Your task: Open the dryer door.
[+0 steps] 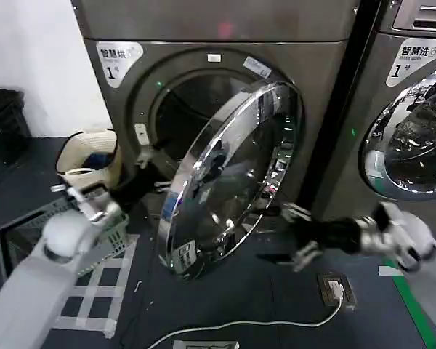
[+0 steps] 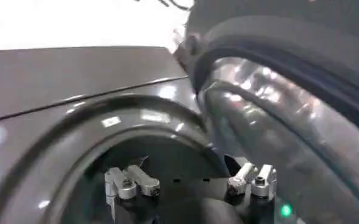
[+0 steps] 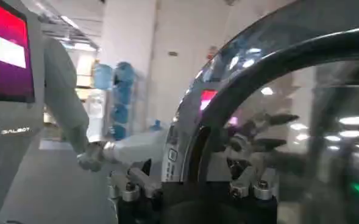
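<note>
The door (image 1: 232,178) stands swung well out from the dryer (image 1: 218,43), drum mouth exposed, so the opening looks mostly done. The right tool (image 1: 296,234), fingers spread and released, sits at its free edge. The left tool (image 1: 147,158), also released, hovers by the drum mouth.

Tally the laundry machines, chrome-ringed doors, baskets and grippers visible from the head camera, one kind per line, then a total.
Machines: 2, the dryer and a second machine
Chrome-ringed doors: 2, the dryer door swung open, the second door shut
Baskets: 2, a cream basket, a grey basket
Grippers: 2, left gripper, right gripper
Total: 8
</note>
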Robot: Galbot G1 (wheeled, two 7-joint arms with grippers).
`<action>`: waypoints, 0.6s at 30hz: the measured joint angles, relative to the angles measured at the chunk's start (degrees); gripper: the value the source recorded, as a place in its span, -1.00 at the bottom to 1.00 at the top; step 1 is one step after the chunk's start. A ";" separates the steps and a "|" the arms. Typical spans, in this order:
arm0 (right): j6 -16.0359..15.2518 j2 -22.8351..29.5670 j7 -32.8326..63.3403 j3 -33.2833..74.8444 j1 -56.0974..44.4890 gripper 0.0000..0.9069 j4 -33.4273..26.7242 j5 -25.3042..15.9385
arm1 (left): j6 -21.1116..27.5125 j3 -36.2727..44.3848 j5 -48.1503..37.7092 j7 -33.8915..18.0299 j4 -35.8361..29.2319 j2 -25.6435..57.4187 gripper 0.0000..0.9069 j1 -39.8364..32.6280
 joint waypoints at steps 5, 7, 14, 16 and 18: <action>4.03 4.19 3.93 18.23 -15.61 1.00 3.56 1.28 | -1.19 3.70 -0.08 -0.01 0.29 -1.54 1.00 -2.16; 5.87 7.13 6.44 24.61 -21.07 1.00 4.86 1.57 | -1.46 4.80 -0.25 0.09 0.26 -2.06 1.00 -2.66; 12.14 20.47 22.39 44.51 -35.08 1.00 8.83 -6.81 | -2.54 8.37 -0.35 0.15 0.31 -4.05 1.00 -3.74; 12.03 24.31 30.70 48.36 -37.42 1.00 9.89 -11.11 | -2.73 9.71 0.26 -0.39 0.66 -4.75 1.00 -4.20; 12.17 28.22 37.62 51.94 -39.37 1.00 10.12 -14.10 | -2.84 11.05 0.41 -0.78 0.91 -5.54 1.00 -4.73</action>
